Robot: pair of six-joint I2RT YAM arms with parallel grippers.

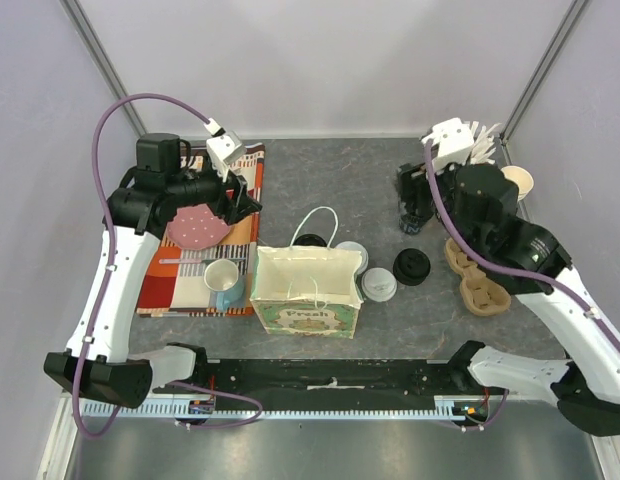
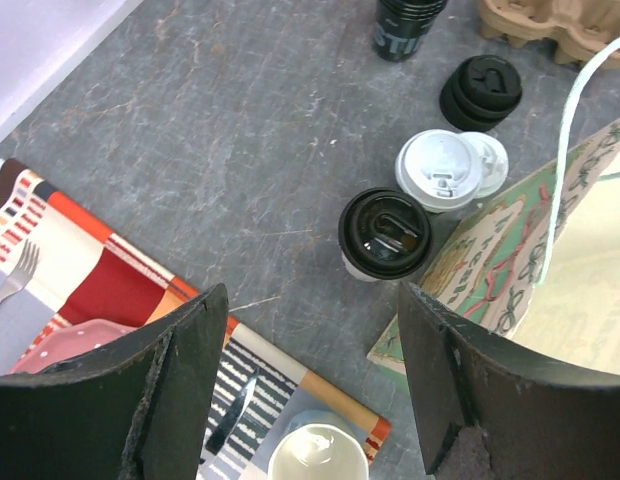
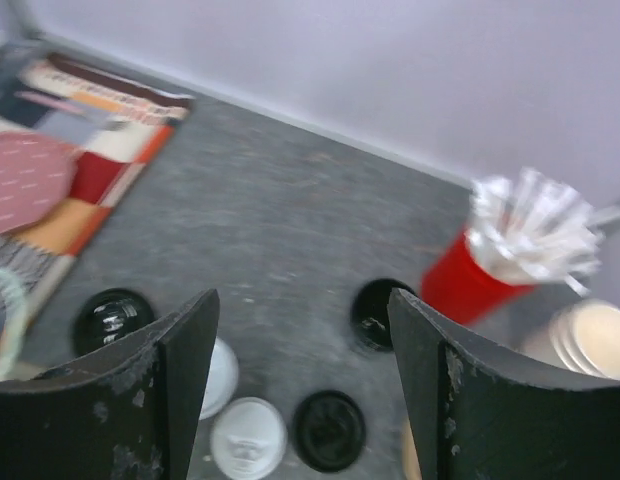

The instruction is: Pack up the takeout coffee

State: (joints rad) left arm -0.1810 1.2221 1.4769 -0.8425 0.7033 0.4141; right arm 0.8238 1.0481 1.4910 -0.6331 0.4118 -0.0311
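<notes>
I'm looking at a counter (image 1: 330, 175) boxed in by pale walls at the back and on both sides. The open room is lying behind the paper bag (image 1: 305, 295), a bare grey stretch between the striped placemat (image 1: 175, 290) and the stack of black cups (image 1: 414, 212). The left hand (image 2: 312, 295) is hanging spread and empty over the placemat's edge, and the right hand (image 3: 302, 300) is hovering spread too, pinching nothing. Two loose round white sip lids are lying side by side just beside the bag's right side, near a black-lidded cup (image 2: 385, 232) and a loose black lid (image 1: 411, 267).
</notes>
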